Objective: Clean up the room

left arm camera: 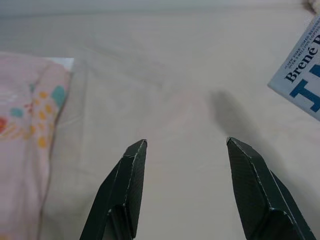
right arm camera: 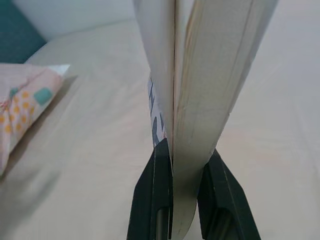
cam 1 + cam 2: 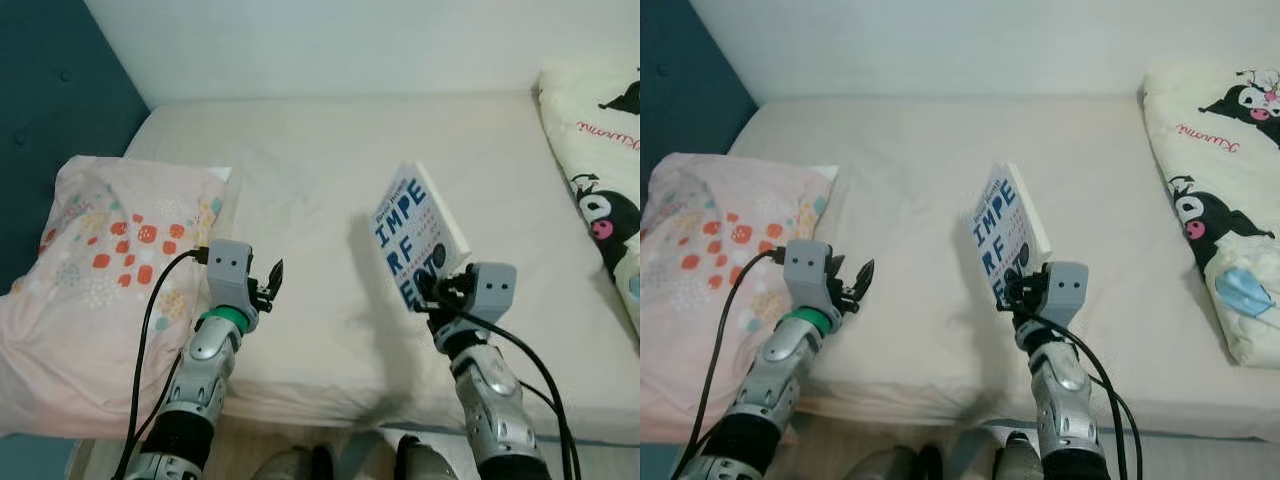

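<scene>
Nearest the camera, at the near edge of the bed (image 3: 330,330), the robot's two silver arms reach forward over the mattress. The right tool (image 3: 432,292) has its two black fingers (image 2: 159,200) clamped tight on the lower end of a white paperback book (image 3: 418,232) with big blue letters on its cover; the right wrist view shows the fingers pinching the cover and page block from either side, with the book standing up out of them. The book is held clear of the sheet, tilted, its free end pointing away from the robot toward the middle of the bed. The left tool (image 3: 270,285) hovers well above the sheet, beside the pillow, its fingers spread apart with nothing between them; in its wrist view a corner of the book shows off to one side, well apart from its fingertips. To the robot's left of the book lies a pink pillow (image 3: 100,270) with orange and teal dots, resting at the bed's left end against a teal headboard (image 3: 50,90). Farther off, at the right end of the bed, a cream blanket (image 3: 1210,170) printed with black cartoon figures is bunched up. As for progress, I judge the tidying only started: the book is picked up but not yet put anywhere, and the blanket is still rumpled; no shelf or counter for the book is in view.
</scene>
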